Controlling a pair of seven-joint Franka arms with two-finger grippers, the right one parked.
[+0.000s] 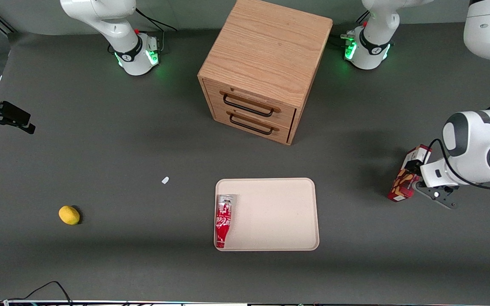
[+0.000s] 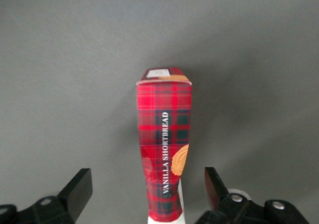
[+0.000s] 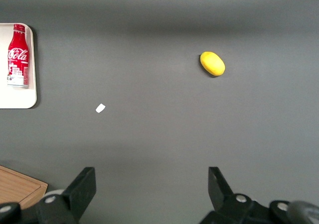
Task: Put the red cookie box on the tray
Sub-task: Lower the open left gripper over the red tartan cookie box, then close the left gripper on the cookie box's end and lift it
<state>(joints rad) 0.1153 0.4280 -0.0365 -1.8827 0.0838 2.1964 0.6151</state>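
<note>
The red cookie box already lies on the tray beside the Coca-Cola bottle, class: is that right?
No. The front view shows the red cookie box off the tray, at the open tool; only the Coca-Cola bottle lies there.

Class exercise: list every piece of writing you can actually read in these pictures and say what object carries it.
"VANILLA SHORTBREAD": on the tartan side of the red cookie box, which stands between the open fingers of the gripper.
"Coca-Cola": white script on the red bottle lying on the tray.
Small white print lower on the bottle: unreadable.
White end panel of the box: no readable text.
</note>
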